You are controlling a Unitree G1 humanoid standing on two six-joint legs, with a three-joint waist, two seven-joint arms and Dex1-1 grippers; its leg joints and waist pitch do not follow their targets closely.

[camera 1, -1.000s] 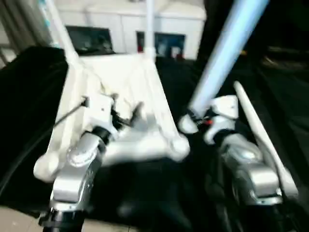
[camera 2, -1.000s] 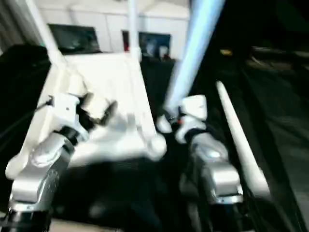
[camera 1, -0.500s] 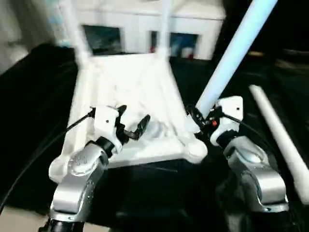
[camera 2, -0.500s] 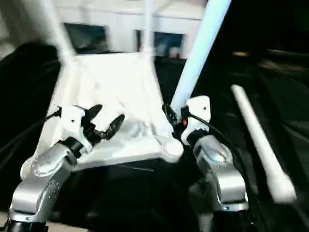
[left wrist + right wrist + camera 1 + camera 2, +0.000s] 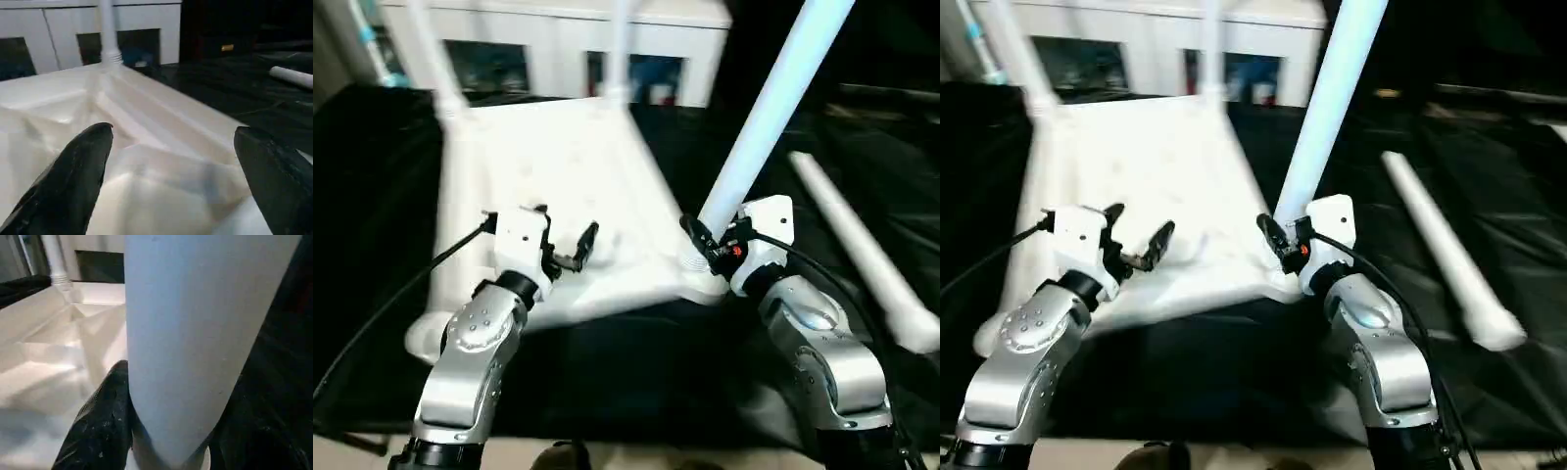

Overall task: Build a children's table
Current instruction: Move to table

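The white plastic square tabletop (image 5: 558, 186) lies upside down on the black cloth (image 5: 607, 372), ribbed underside up, filling the middle of the head view; two white tubular legs already stand in its far corners, one at eleven o'clock (image 5: 435, 59) and one at twelve (image 5: 619, 49); a third long white leg (image 5: 769, 108) leans up toward one o'clock, its foot at the near right corner socket (image 5: 700, 284); the right gripper (image 5: 1285, 243) is clamped on this leg low down. The lean is the risk: pushed down at that slant, the foot could jam on the socket rim or skid off and shove the tabletop sideways. The left gripper (image 5: 570, 245) hovers over the near edge with fingers wide apart, holding nothing, so nothing braces the top. The fourth white leg (image 5: 862, 255) lies loose at three o'clock, near enough for a swinging forearm to roll it.
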